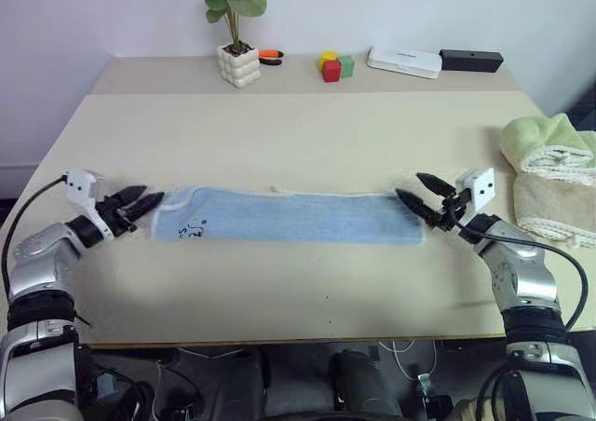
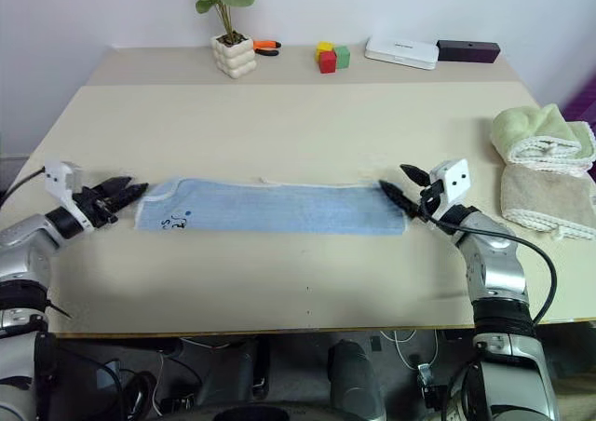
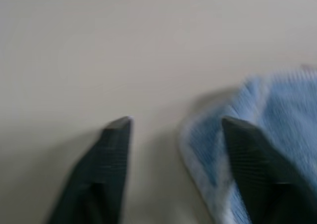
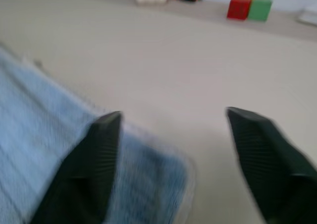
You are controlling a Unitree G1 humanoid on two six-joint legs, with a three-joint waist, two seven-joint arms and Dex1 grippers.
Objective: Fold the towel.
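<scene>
I judge the next fold brings one short end over to the other, so I should pinch both ends and keep the edges lined up. My left gripper (image 1: pixel 149 200) and right gripper (image 1: pixel 414 190) hang open, empty, at either end of the towel (image 1: pixel 289 216). It lies flat mid-table (image 1: pixel 279 132): a long, light blue strip with pale edging.

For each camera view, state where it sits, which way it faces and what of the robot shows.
Eye views: on the head, looking down over the table; both arms show.
Left wrist: looks along open left gripper at the towel end.
Right wrist: looks along open right gripper across the other end.
All share the towel.
</scene>
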